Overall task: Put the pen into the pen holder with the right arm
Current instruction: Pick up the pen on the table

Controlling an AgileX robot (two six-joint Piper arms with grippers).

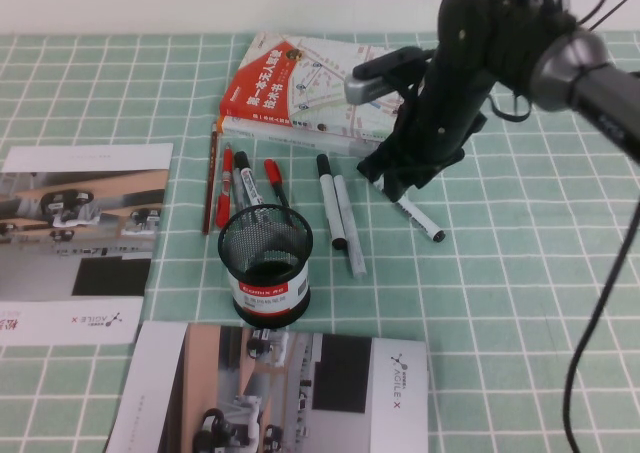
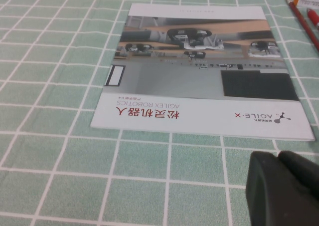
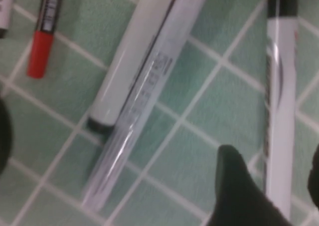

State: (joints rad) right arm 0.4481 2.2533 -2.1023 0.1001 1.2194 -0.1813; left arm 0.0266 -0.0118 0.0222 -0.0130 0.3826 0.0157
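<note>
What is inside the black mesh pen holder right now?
The pen holder looks empty down to its dark bottom. The pen lies on the table under the right gripper. The left gripper hovers near a brochure.

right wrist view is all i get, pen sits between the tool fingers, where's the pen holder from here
Observer: The pen holder stands upright to the robot's left of the pen, nearer the robot. The right tool is low over the pen, open.
Operator: anything lying between them
Observer: Yes, two markers lie side by side on the table between the pen and the holder.
Operator: and the left tool
Observer: The left tool hangs low over the checked cloth beside a brochure on the robot's left.
</note>
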